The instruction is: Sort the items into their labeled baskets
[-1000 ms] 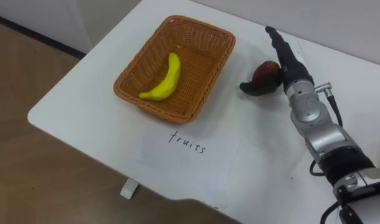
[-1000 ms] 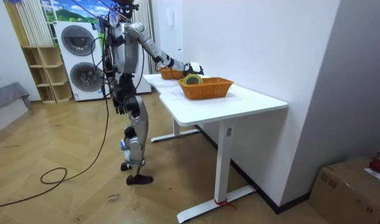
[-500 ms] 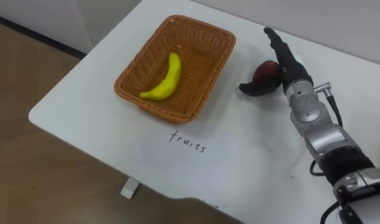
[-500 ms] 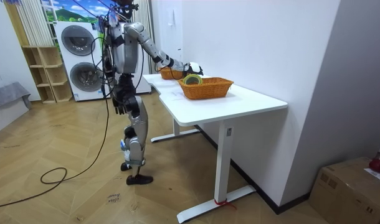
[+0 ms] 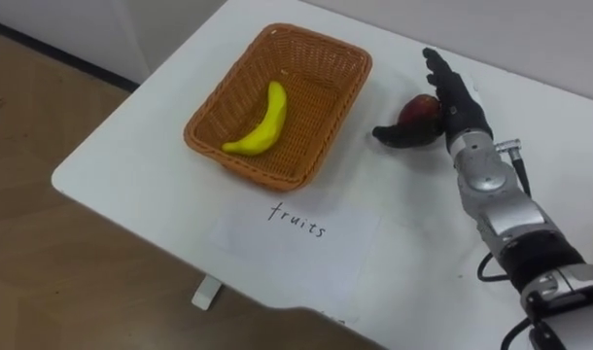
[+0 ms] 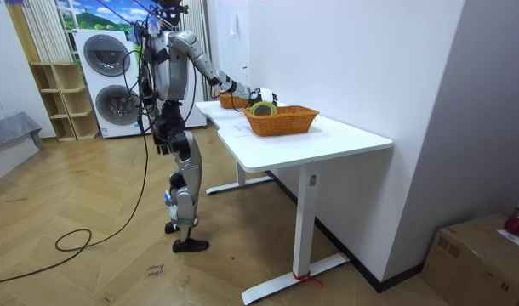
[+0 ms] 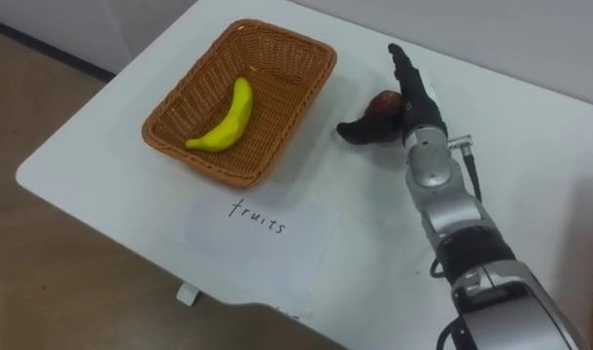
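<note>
The right hand [image 5: 464, 100] is spread flat, gripping nothing, so an uneven close could squirt the red fruit [image 5: 416, 113] beside its palm away from the basket [image 5: 240, 165] on its left.

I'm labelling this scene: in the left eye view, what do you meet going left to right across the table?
basket → banana, lying in it → red fruit → palm of the right hand
</note>
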Available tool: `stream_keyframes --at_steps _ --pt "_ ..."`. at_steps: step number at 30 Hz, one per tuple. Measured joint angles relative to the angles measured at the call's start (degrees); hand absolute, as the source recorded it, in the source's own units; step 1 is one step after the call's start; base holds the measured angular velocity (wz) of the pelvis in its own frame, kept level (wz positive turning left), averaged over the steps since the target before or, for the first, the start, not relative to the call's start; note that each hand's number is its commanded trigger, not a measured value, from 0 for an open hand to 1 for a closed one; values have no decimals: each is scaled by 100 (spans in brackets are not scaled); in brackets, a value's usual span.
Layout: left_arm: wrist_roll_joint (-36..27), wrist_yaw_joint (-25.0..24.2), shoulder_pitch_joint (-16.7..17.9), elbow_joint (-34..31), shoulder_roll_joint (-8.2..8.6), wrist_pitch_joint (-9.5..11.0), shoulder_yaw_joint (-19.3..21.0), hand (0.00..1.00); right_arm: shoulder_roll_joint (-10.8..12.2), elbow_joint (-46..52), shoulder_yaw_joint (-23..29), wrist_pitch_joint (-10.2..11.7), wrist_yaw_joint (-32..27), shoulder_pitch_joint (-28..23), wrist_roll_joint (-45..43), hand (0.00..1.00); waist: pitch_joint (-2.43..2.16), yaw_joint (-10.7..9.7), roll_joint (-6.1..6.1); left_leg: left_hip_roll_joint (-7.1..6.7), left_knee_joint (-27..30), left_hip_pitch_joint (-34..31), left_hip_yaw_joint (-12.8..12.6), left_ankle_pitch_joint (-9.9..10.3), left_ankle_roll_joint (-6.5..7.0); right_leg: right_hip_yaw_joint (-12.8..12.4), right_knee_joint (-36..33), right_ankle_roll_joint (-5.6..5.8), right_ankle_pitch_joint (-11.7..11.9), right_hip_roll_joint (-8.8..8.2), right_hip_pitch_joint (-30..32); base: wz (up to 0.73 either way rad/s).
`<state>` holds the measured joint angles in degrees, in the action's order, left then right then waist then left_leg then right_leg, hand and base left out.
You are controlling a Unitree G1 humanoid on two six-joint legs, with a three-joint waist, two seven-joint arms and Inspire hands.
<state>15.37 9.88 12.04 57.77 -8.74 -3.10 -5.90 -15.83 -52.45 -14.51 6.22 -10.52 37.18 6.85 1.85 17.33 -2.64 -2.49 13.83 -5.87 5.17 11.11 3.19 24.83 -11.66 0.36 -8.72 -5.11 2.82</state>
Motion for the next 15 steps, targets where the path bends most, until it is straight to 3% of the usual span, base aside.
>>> stream_keyframes --at_steps 2,6,15 --pt "8 53 4 -57 2 -42 0 0 0 -101 6 -4 87 0 91 0 -2 7 32 -1 0 -2 -10 -1 1 -17 -1 0 0 -1 7 0" --pt "5 152 8 -55 6 -97 0 0 -19 -111 19 7 183 1 243 0 -51 6 128 0 -2 14 -23 -1 2 -42 -4 0 0 0 1 0" --pt "-10 245 37 -53 29 -170 1 0 -22 -190 20 0 276 0 427 0 -47 7 135 0 -1 56 -28 -4 4 -52 -15 1 0 -6 -36 0"
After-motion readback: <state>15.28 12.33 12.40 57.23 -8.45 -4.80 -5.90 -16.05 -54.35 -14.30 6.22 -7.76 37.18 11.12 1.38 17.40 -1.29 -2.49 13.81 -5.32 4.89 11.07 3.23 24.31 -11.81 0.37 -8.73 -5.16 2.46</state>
